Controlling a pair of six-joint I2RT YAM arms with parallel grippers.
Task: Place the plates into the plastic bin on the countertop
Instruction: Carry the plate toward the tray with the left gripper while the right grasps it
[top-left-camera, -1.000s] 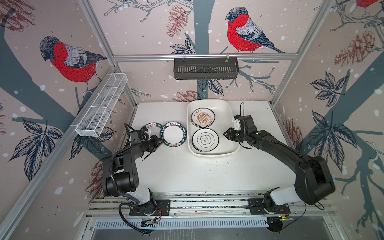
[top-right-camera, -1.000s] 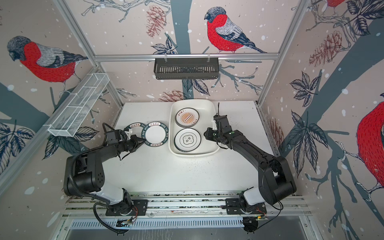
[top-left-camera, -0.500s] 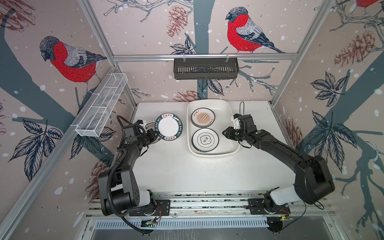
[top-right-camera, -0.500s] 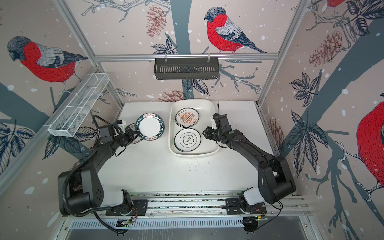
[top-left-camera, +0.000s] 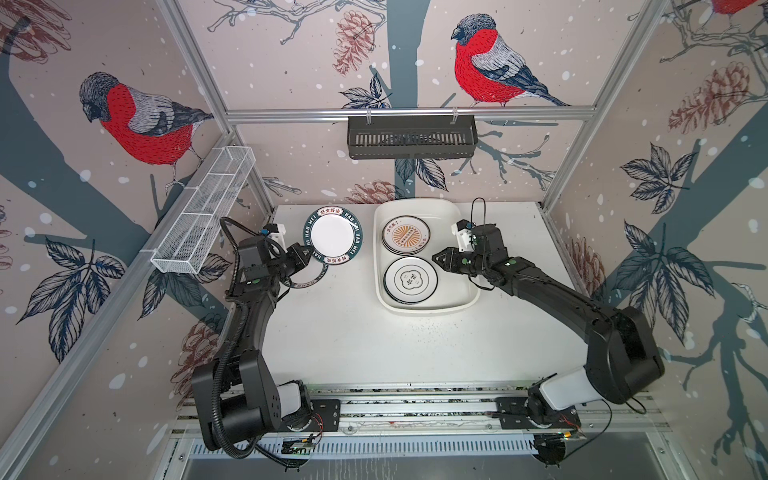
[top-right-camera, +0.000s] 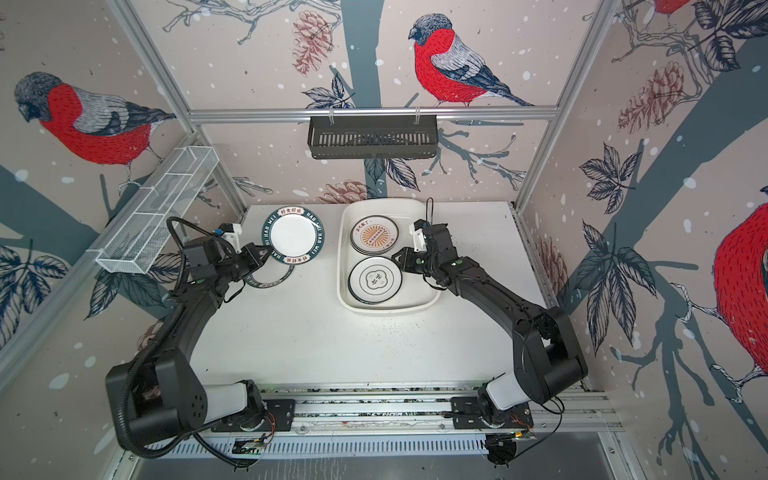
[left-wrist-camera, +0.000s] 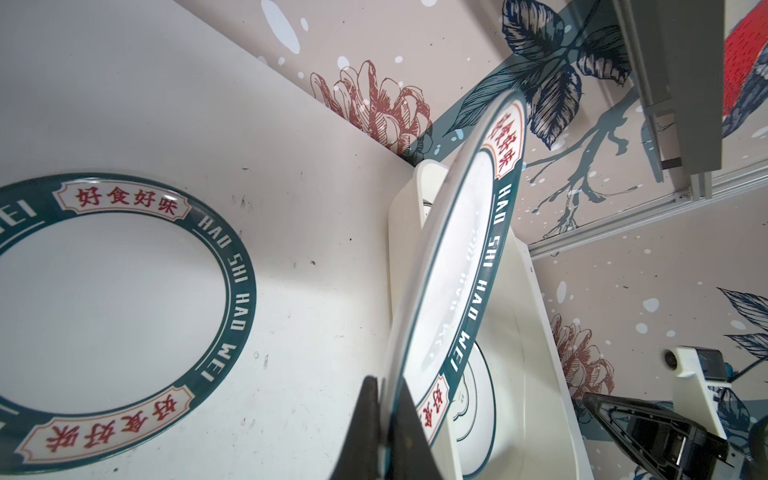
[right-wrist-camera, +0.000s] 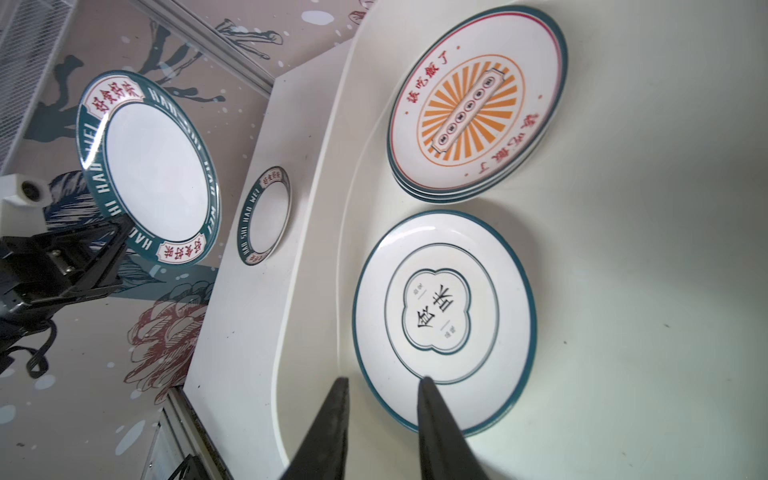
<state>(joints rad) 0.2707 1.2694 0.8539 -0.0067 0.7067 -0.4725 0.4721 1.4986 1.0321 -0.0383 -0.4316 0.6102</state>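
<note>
In both top views my left gripper (top-left-camera: 309, 254) (top-right-camera: 266, 253) is shut on the rim of a lettered plate (top-left-camera: 332, 235) (top-right-camera: 295, 237), held tilted above the countertop (top-left-camera: 395, 345) left of the plastic bin (top-left-camera: 428, 309) (top-right-camera: 390, 309). The left wrist view shows this plate (left-wrist-camera: 469, 257) edge-on between the jaws. A second lettered plate (top-left-camera: 309, 282) (left-wrist-camera: 116, 291) lies on the countertop, partly under that gripper. In the bin sit a sunburst plate stack (top-left-camera: 405, 235) (right-wrist-camera: 473, 108) and a flower-outline plate (top-left-camera: 410, 279) (right-wrist-camera: 444, 320). My right gripper (top-left-camera: 437, 259) (right-wrist-camera: 382, 380) hangs open over that plate's edge, holding nothing.
A black slotted basket (top-left-camera: 411, 137) hangs on the back rail. A white wire tray (top-left-camera: 203, 216) is fixed along the left wall. Aluminium rails border the countertop. The right part of the bin (right-wrist-camera: 623, 249) holds no plates.
The left gripper has lifted its lettered plate off the countertop and carried it up and toward the back. The right jaws have spread a little wider.
</note>
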